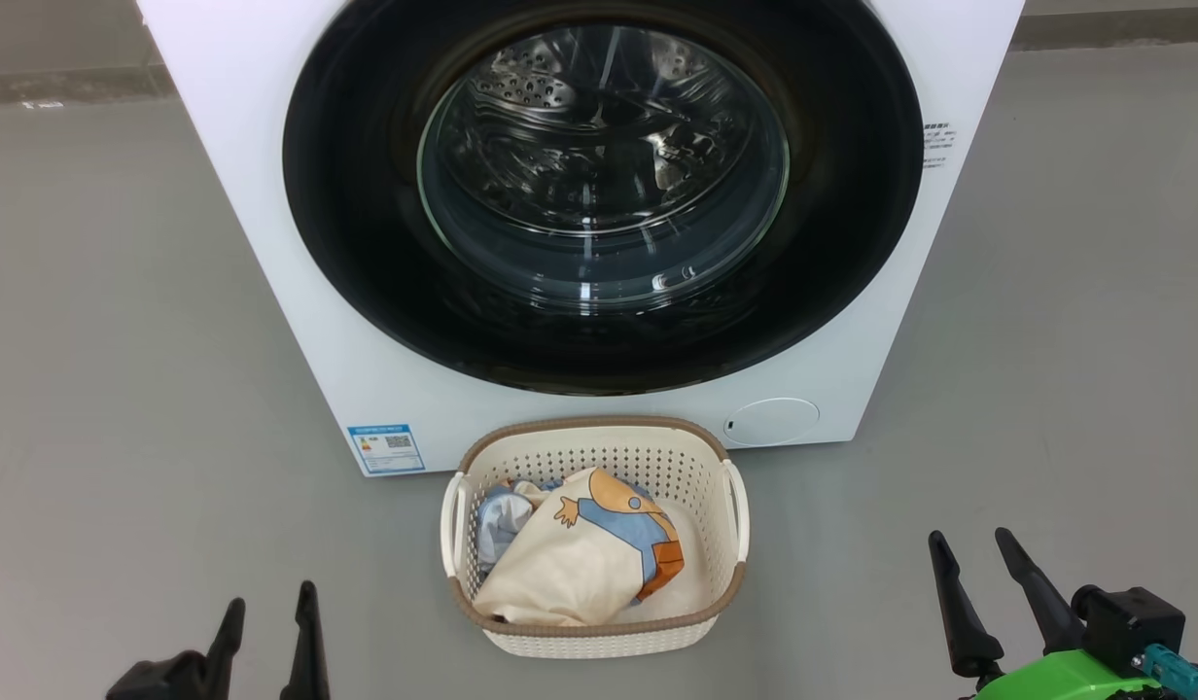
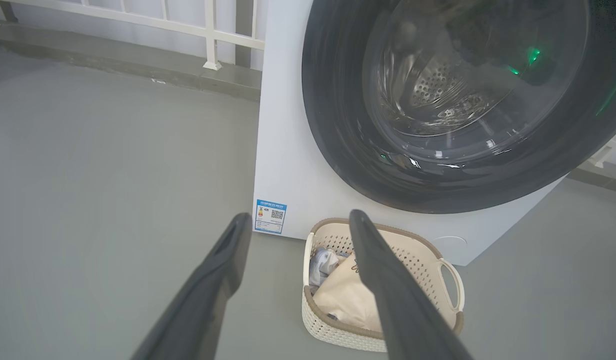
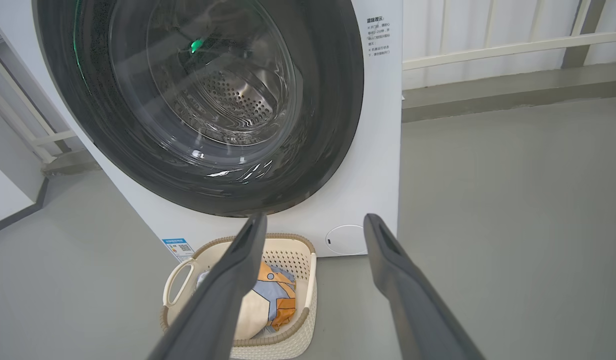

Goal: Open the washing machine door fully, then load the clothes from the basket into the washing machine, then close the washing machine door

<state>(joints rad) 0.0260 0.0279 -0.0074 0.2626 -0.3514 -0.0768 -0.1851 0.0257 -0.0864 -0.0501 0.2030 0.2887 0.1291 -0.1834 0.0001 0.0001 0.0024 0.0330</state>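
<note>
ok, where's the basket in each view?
Head: basket bottom centre, on the floor before the washer.
Left wrist: basket bottom, right of centre.
Right wrist: basket bottom, left of centre.
Shared landmark: blue label on the washer, up-left of the basket in all three.

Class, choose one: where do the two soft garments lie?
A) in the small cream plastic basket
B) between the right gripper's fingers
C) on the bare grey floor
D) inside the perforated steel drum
A: the cream cartoon-print garment and the light blue garment sit in the cream perforated basket before the white washing machine.
</note>
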